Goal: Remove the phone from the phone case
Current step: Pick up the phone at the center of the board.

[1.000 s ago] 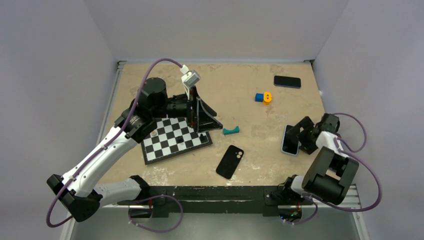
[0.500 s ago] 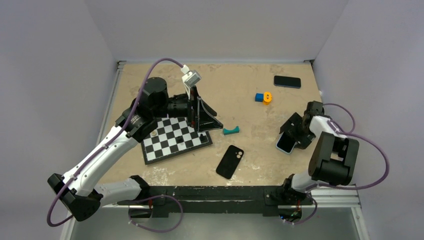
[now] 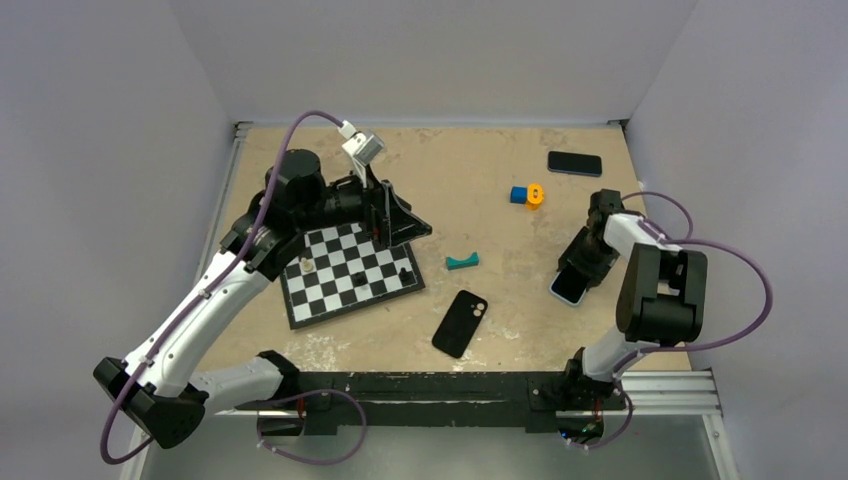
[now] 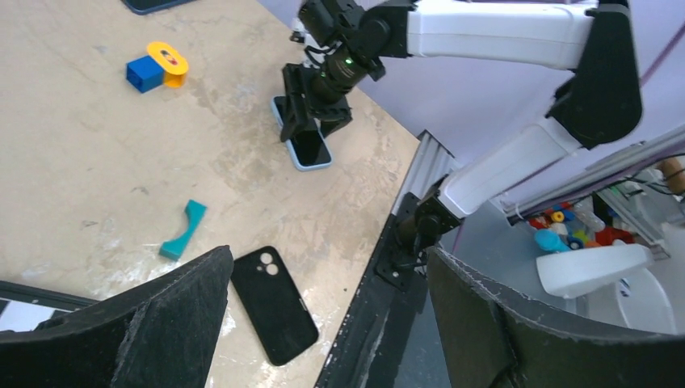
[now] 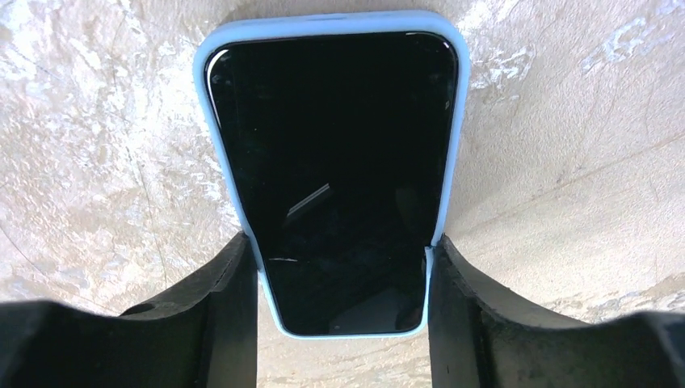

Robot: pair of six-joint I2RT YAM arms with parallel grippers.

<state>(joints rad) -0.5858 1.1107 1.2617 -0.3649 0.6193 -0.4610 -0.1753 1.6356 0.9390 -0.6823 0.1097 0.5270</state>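
The phone lies screen up on the table, black glass inside a light-blue rim, also seen at the table's right. My right gripper is down over its far end, both fingers pressed against the phone's long edges. In the top view the right gripper sits at the phone's far end. The black phone case lies by itself near the front edge, its round camera holes showing. My left gripper hangs open over the chessboard's far right corner, holding nothing.
A chessboard with a few pieces lies left of centre. A teal curved piece lies beside it. Blue and orange blocks and an all-black phone slab are at the back right. The table's front rail runs close to the case.
My right gripper swung over the phone, nudging it slightly left, and its fingers closed onto the phone's sides. The left arm shifted a little left and back.
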